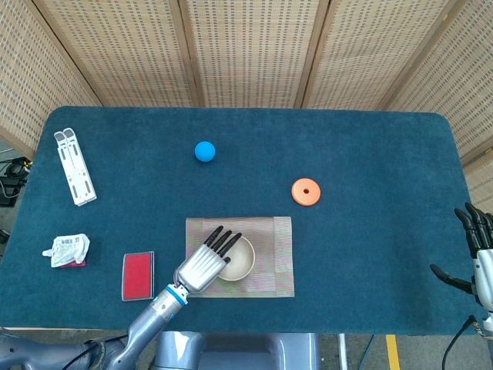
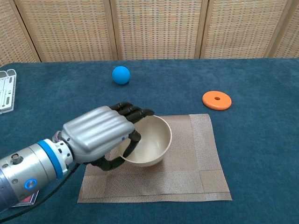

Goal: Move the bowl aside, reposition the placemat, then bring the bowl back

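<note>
bowl (image 2: 152, 140) cream, tilted, held just above placemat (image 2: 196, 163)

No text can be read anywhere; the crumpled packet (image 1: 67, 249) at the desk's (image 1: 370, 146) left edge carries print, but it is too small to make out

left of placemat (image 1: 271, 254): red card (image 1: 138, 274) near | right: bare cloth | behind: ball (image 1: 204, 151), disc (image 1: 306, 191)
</note>
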You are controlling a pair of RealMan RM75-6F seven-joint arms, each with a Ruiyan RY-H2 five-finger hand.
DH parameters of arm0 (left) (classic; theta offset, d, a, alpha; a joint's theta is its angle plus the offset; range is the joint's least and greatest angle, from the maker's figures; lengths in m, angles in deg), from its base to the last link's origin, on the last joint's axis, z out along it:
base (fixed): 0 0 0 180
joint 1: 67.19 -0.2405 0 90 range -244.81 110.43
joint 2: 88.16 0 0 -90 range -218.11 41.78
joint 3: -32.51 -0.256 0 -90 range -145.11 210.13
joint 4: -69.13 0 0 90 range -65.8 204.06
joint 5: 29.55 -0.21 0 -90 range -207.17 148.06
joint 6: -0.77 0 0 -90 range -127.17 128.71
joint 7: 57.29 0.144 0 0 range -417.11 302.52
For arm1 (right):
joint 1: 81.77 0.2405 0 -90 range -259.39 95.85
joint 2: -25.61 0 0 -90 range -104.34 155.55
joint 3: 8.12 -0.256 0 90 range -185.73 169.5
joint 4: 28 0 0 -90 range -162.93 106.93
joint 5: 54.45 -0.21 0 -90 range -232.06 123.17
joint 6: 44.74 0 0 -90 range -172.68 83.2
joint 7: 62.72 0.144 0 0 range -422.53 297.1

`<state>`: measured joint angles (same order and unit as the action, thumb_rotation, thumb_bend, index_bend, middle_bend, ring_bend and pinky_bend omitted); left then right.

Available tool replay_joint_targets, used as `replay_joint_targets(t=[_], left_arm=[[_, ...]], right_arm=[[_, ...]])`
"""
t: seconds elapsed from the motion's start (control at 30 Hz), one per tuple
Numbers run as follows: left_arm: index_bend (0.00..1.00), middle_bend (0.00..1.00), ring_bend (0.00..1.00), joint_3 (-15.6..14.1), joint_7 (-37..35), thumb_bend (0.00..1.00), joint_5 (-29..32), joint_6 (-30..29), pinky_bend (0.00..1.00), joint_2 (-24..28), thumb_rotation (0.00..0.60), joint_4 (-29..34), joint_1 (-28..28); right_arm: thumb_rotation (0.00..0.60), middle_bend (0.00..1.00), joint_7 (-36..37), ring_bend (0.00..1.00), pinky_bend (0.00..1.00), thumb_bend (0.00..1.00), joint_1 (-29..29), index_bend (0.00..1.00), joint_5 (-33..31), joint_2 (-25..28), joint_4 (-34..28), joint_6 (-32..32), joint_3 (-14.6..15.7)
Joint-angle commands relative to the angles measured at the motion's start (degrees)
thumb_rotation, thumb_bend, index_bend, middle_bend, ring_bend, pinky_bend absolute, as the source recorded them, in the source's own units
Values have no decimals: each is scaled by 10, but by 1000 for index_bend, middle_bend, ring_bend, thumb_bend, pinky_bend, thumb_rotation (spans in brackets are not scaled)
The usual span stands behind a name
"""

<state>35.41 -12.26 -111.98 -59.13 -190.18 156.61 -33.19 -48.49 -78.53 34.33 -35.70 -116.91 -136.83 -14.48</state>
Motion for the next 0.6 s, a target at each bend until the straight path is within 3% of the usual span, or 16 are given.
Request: replay_joint_targets(t=[0.03,0.3,0.6], left_arm=[[727,0,0,1,-32,590,-9,-28,0,44,600,4,-14],[723,0,0,-4,-123,586,-5,-66,0,146,600,-23,-47],[715,0,0,-14,-222,586,17,-76,0,178,600,-106,-81]], right_arm=[[600,0,-1,0,0,68,0,52,0,0,0,1,0],[600,0,-15,0,0,68,0,52,4,-3,-4,0,3],[600,0,-28,0,0,68,1,51,6,-7,-6,2,5]])
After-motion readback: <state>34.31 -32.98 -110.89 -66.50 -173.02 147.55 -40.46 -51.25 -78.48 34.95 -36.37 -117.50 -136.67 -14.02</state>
